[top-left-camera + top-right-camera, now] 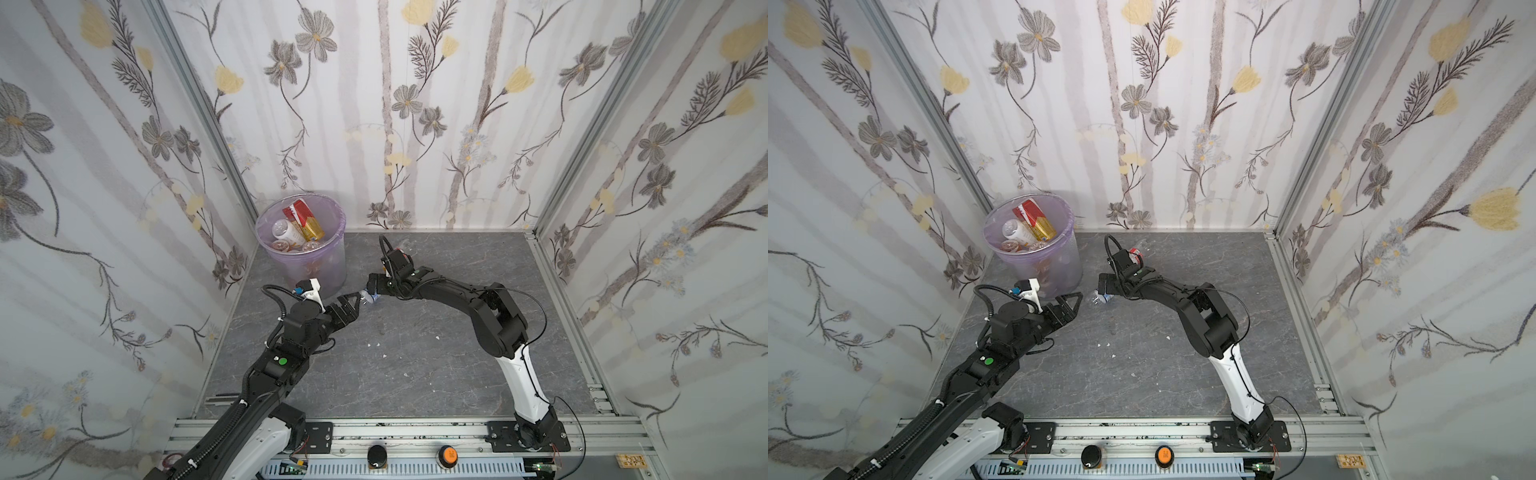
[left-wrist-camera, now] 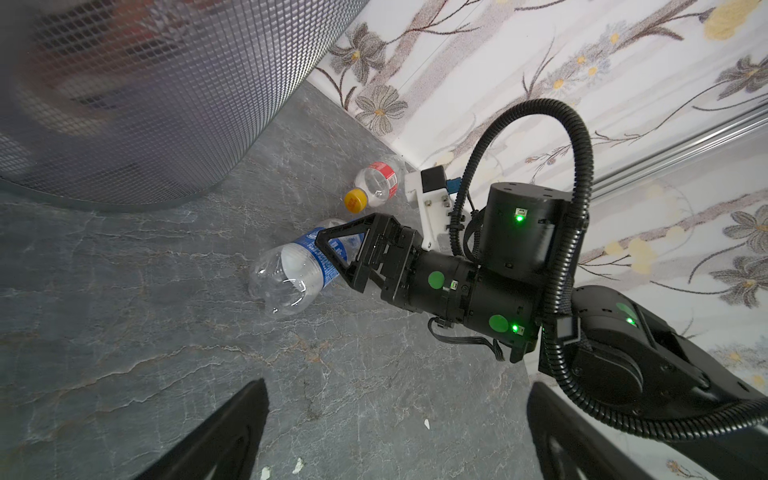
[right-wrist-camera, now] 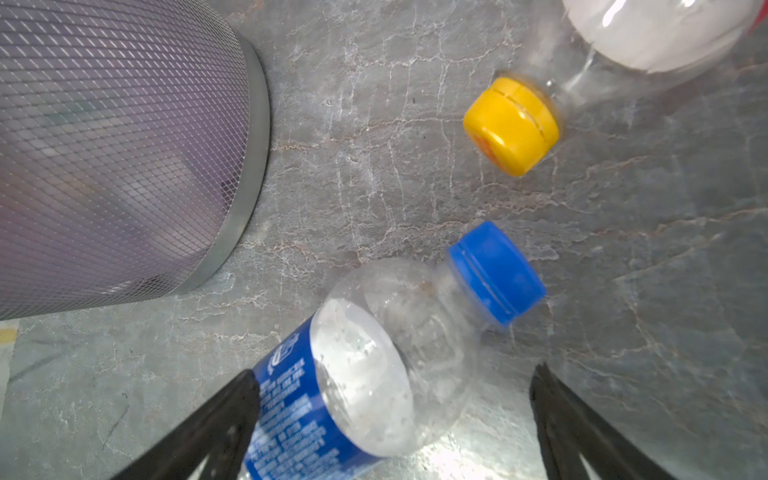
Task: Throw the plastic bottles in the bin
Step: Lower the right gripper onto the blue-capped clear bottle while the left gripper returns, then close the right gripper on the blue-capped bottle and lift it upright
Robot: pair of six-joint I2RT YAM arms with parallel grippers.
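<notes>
Grasp step: right fingers (image 3: 216, 415) were spread around the blue-capped bottle (image 2: 291, 274) lying on the counter (image 1: 415, 353) beside the bin (image 1: 328, 266). Left fingers (image 2: 232, 424) were spread, empty. Next move likely needed closing, then lifting over the rim.

No print can be read.
White lettering on the blue-labelled bottle (image 3: 361, 374) is blurred; the red-labelled bottle's (image 2: 380, 183) is too small.
</notes>
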